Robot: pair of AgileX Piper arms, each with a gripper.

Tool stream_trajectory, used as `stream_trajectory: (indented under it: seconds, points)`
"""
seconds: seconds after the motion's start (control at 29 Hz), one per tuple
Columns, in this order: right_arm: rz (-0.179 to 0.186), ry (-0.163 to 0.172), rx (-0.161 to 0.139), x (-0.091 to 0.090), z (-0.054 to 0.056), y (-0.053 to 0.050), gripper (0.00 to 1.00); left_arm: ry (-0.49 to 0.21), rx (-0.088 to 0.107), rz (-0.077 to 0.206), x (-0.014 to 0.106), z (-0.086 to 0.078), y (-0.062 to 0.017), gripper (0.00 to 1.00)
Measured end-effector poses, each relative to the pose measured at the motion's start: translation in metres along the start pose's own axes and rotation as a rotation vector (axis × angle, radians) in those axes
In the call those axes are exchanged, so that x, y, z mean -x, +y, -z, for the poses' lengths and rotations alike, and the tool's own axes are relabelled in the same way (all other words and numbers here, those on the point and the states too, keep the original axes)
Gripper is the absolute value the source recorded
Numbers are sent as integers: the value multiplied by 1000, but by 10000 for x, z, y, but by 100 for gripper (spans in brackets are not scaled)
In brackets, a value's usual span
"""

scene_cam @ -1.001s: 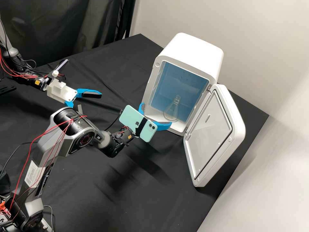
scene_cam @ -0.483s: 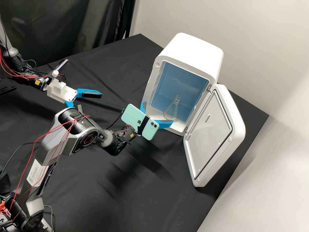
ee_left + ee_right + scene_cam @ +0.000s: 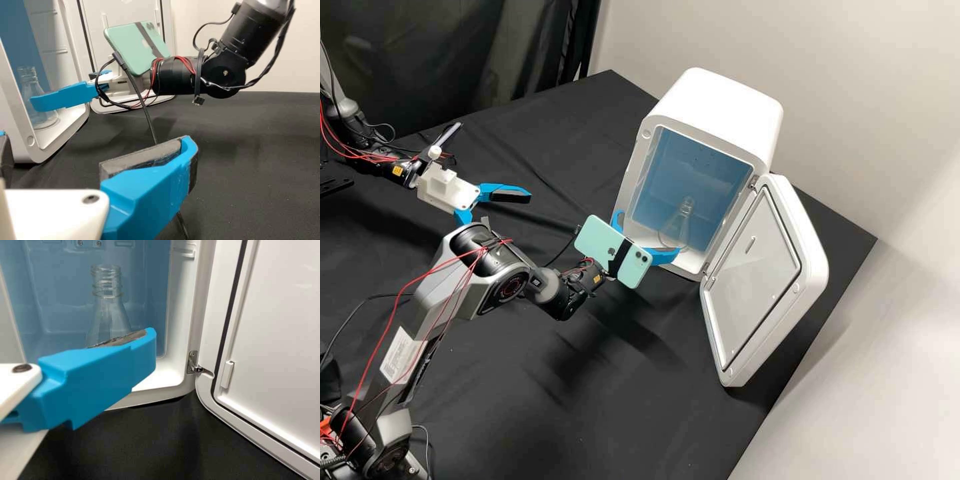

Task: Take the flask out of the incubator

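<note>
We see the incubator [image 3: 720,107] standing at the far right of the bench [image 3: 587,387]. Its door [image 3: 760,273] is swung fully open on the right, toward the near side. The flask [image 3: 680,220] stands upright on the blue chamber's floor, on the side nearer the door hinge, and it looks clear and empty.

The right gripper [image 3: 647,235] sits at the chamber's mouth, low and just in front of the flask, with a phone [image 3: 613,252] strapped across its wrist. Its jaws are spread wide, one finger by the left wall and the other along the bottom lip. From the right wrist, one finger [image 3: 95,375] crosses in front of the flask's lower body, and we cannot tell whether it touches the glass. Nothing is held.

The left gripper [image 3: 495,205] hovers over the bench on the far left, well apart from the incubator. Its jaws are also parted wide and hold nothing.
</note>
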Motion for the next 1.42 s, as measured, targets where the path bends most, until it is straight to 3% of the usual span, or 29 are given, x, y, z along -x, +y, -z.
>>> stream_trajectory:
  seconds: [0.55,0.79,0.97,1.21,1.42]
  points:
    - [8,-26,0,-43,-81,3,100,0,0,0,0,0,0,100]
    - [17,-44,-13,-61,-153,-32,100,0,0,0,0,0,0,100]
    - [19,-42,-23,-91,-145,-11,100,0,0,0,0,0,0,100]
    - [14,-38,-79,-171,-214,47,100,0,0,0,0,0,0,100]
    - [45,-44,-109,-269,-250,52,100,-2,-2,-14,14,-9,45,100]
